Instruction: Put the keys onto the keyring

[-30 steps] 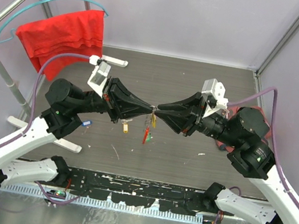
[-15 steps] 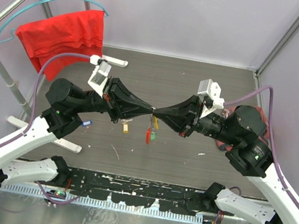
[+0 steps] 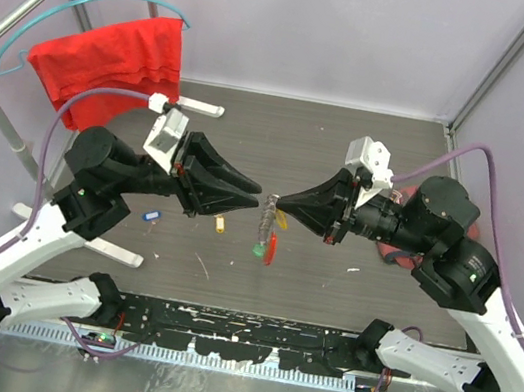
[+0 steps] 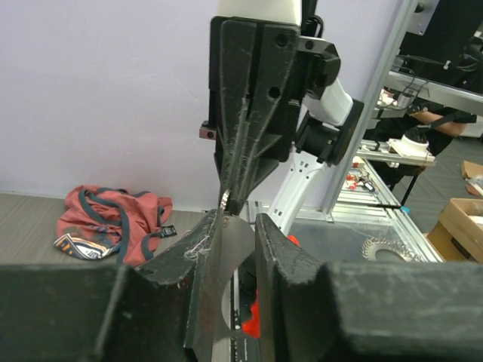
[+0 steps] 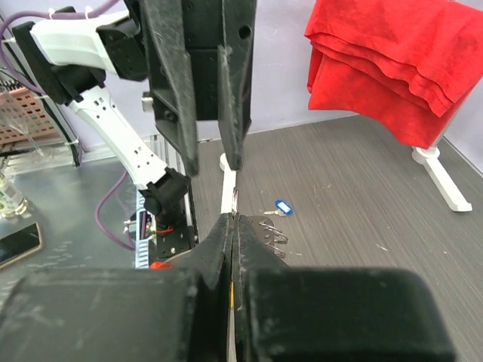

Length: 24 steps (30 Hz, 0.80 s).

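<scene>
Keyring point(image 3: 267, 219) hangs pinched in right tool point(image 3: 279, 201) (grip point hidden); left tool point(image 3: 252, 194) gapes empty.

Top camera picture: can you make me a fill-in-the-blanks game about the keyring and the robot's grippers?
1. The keyring hangs from the right gripper, which is ____.
2. The left gripper holds nothing and is ____.
3. The key lying farthest left on the table has a ____ tag.
4. The cloth on the hanger is ____.

Missing words: shut, open, blue, red.
</scene>
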Available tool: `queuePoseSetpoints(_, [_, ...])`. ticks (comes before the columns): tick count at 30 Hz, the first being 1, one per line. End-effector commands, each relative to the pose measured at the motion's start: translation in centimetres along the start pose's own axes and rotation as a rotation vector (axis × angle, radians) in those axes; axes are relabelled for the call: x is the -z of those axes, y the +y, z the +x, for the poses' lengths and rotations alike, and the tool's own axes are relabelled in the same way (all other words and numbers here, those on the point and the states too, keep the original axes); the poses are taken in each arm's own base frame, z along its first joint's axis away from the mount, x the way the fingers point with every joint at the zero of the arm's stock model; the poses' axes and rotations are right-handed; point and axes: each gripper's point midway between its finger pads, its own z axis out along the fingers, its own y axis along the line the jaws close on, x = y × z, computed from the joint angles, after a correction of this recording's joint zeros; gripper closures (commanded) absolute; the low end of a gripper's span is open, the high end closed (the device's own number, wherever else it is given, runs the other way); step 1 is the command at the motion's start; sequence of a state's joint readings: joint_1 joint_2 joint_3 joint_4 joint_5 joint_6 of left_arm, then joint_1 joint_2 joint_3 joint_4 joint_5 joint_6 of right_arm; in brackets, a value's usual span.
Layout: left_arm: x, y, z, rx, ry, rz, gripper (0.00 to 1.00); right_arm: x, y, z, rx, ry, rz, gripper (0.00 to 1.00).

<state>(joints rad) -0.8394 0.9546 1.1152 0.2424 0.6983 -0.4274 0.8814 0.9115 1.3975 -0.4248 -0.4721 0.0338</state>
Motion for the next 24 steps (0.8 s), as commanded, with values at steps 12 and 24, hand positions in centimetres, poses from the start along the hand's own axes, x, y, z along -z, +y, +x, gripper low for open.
queuePoseSetpoints(12, [0.7, 0.3, 1.6, -0.132, 0.263, 0.001, 0.65, 0.9, 0.0, 3.4, 0.026, 0.348, -0.051, 0.99])
queuePoseSetpoints(24, [0.3, 0.9, 5.9, -0.156, 0.434, -0.007, 0.62, 1.7, 0.1, 4.4, 0.034, 0.424, -0.061, 0.99])
